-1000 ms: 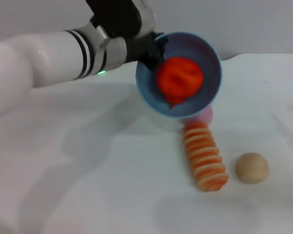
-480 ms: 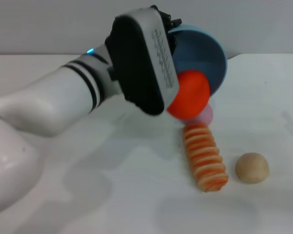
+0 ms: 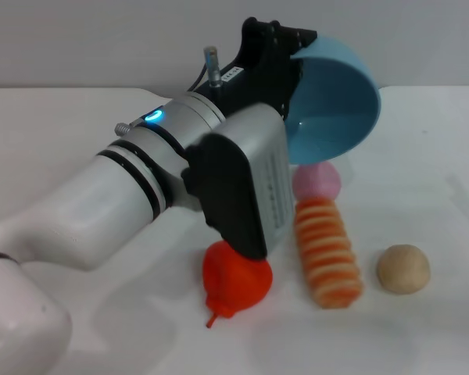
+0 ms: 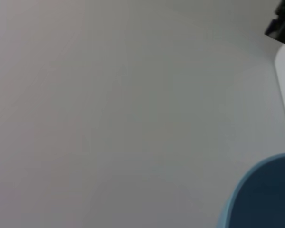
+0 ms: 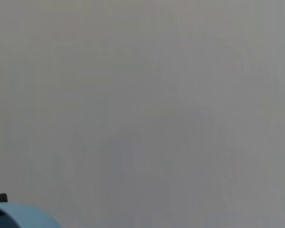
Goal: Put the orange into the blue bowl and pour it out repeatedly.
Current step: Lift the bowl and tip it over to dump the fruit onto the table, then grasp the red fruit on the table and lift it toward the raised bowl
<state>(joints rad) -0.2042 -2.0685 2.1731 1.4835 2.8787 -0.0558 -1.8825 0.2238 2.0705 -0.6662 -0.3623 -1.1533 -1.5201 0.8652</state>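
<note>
Orange [image 3: 236,283] lies loose near desk [image 3: 78,125] front edge; we judge it light, soft, rollable, grab around middle. Left gripper [image 3: 275,48] clamps blue bowl [image 3: 334,101] rim, tipped.

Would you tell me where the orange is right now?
In the head view, the orange lies on the table, left of the striped roll, partly behind the left arm.

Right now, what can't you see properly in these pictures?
- Left gripper: head view, its fingers are partly hidden behind its own black body and the blue bowl.
- Orange: its top is hidden under the left arm.
- Pink ball: partly behind the striped roll.
- Right gripper: only a bit shows, at the top right of the left wrist view.
</note>
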